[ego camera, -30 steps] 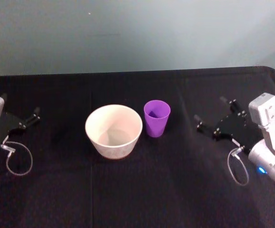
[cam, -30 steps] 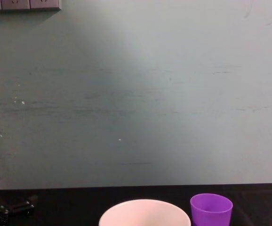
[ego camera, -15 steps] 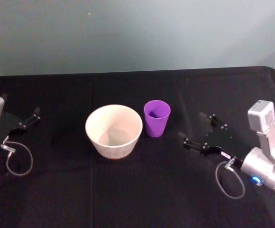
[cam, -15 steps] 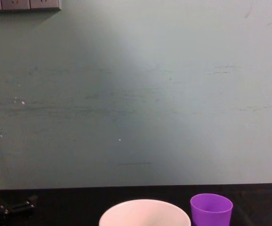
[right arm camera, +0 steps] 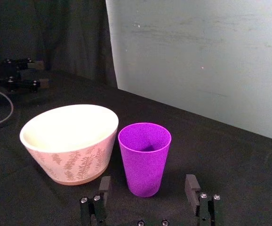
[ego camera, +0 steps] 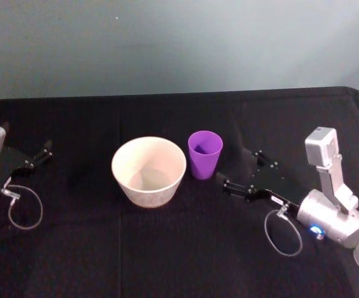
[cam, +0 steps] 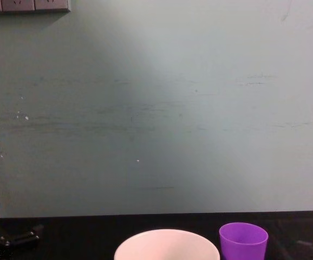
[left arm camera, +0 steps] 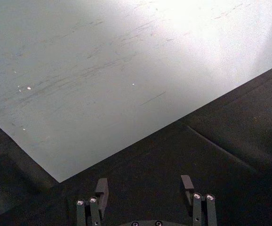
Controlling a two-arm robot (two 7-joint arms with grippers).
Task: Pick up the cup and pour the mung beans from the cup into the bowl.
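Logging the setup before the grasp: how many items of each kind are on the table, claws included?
Cups: 1, the purple cup
Bowls: 1, the white bowl
Claws: 2, left claw and right claw, both open
Total: 4

A smooth purple plastic cup (right arm camera: 144, 157) and a matt, leaf-printed bowl (right arm camera: 68, 142) stand on the table's (ego camera: 167, 248) black cloth.

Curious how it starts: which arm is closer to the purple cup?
Right. The right end effector sits just right of the cup; the left end effector rests far off, beyond the bowl.
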